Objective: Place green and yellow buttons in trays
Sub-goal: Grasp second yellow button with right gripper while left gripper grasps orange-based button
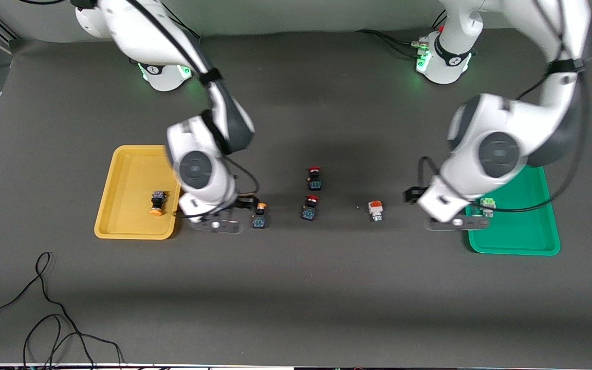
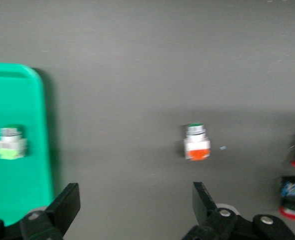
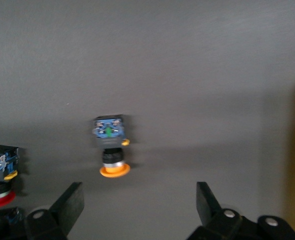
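Front view: low in the frame's middle band, one yellow-capped button (image 1: 157,202) lay in the yellow tray (image 1: 121,226) and another (image 1: 259,215) on the surface (image 1: 296,288) beside it; a white button (image 1: 487,205) sat in the green tray (image 1: 527,241), the orange-marked one (image 1: 375,210) outside.

Left wrist view: the left hand (image 2: 136,207), fingers apart, hung over bare surface between those white buttons.

Right wrist view: the right hand (image 3: 138,207), fingers apart, hung near the loose yellow-capped button; a red-capped switch (image 3: 0,175) showed at the frame's lower left.

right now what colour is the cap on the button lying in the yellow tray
Yellow-orange, on a black body; the front view shows it best, inside the yellow tray.
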Controlling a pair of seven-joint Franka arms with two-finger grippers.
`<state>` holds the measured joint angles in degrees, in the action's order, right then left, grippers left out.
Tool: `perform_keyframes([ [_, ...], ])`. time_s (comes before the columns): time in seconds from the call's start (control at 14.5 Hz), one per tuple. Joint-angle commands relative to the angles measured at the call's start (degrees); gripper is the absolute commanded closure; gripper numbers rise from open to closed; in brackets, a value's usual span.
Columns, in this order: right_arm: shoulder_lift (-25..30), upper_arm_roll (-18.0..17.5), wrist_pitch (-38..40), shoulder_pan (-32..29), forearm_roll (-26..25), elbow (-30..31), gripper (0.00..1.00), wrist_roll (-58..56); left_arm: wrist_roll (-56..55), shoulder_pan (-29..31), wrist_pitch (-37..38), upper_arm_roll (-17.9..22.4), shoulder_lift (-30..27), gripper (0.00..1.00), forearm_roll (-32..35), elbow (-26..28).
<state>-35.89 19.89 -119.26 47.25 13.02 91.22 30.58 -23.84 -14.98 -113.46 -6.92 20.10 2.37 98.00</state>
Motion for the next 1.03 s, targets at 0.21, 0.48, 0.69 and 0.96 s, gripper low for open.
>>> perform_keyframes([
  [0.21,-7.3,-0.3,-7.4,0.9,3.4,-2.5,0.04,1.4,-10.9,-8.2,-6.6,1.1,5.4,0.00,0.1,0.1],
  [0.48,-10.2,-0.5,-11.4,1.3,3.4,-2.5,0.04,1.9,-11.7,-8.2,-13.8,1.3,11.4,0.00,0.5,2.7],
  [0.69,-11.7,-0.5,-14.1,2.0,3.5,-2.4,0.13,1.9,-11.8,-8.1,-20.0,1.5,12.1,0.03,1.8,8.1],
  [0.96,-11.7,-0.5,-14.2,1.5,3.6,-2.4,0.99,2.0,-14.5,-8.7,-20.3,1.4,12.8,0.49,1.8,8.9],
])
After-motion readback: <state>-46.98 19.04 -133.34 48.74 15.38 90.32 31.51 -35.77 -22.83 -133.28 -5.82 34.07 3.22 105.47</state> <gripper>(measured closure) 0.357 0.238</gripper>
